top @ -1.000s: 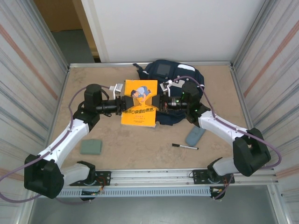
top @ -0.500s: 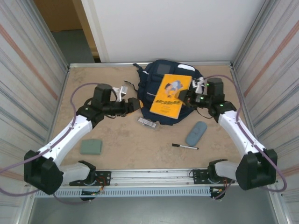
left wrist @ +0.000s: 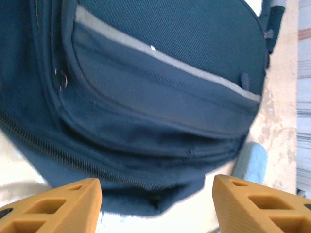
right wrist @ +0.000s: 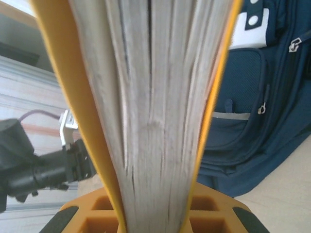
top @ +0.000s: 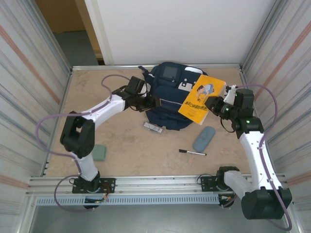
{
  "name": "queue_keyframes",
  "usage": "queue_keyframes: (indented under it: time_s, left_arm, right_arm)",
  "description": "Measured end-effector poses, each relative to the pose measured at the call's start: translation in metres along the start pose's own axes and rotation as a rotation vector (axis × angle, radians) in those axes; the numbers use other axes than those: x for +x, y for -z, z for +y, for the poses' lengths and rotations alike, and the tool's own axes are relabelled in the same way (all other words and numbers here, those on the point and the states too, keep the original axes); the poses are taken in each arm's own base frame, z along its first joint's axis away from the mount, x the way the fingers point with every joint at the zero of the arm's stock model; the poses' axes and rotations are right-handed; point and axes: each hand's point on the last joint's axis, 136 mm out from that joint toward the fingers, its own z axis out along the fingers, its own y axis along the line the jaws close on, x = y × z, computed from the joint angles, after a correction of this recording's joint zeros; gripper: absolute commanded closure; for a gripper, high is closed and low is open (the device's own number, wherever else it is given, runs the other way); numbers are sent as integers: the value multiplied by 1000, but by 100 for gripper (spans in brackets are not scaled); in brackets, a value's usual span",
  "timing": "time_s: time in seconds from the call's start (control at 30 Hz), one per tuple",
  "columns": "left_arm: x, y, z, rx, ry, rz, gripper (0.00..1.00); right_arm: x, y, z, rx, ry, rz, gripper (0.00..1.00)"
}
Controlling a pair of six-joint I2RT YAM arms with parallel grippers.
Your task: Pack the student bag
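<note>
The bag [top: 170, 99] lies mid far edge of the tabletop [top: 121, 145]. The right pincer [top: 212, 104] clamps a yellow book [top: 201, 98] by it. The left pincer [top: 153, 103], parted and empty, faces the bag. Next, likely: spread its opening so the book can go in.

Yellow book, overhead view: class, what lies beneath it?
The right side of the student bag passes beneath the yellow book, with table beyond; whatever the cover overlaps is hidden.
</note>
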Motion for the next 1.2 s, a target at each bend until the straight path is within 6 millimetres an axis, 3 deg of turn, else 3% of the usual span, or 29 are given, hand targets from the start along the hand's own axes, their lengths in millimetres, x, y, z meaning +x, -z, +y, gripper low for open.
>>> queue_keyframes:
  time_s: [0.23,0.37,0.4,0.47,0.53,0.67,0.8,1.0,1.1,1.2]
  left_arm:
    - [-31,-50,30,-32,-2,16,43]
    - [-43,-65,31,-27,-6,13,43]
    - [-44,-66,31,-23,-5,11,49]
    - [-45,-68,28,2,11,14,86]
    - [-47,-70,26,42,34,22,100]
    - [-50,-74,23,96,63,23,100]
    - [-52,-67,21,128,108,17,100]
    - [-64,-35,-9,207,184,-11,100]
    - [-71,-16,-26,251,225,-39,100]
    - [-75,6,-40,292,269,-82,100]
  right_arm:
    - [12,-1,-13,23,-7,23,100]
    - [14,-3,-12,11,-4,31,100]
    - [15,-3,-12,8,-6,37,100]
    - [17,-4,-12,3,-7,45,100]
    - [20,-6,-13,2,-6,51,100]
    - [30,-12,-19,8,-23,90,100]
    - [45,-20,-12,-29,10,167,100]
    - [83,-37,-2,-101,14,371,100]
    - [101,-34,29,-253,-17,479,100]
    - [142,-24,64,-347,53,656,100]
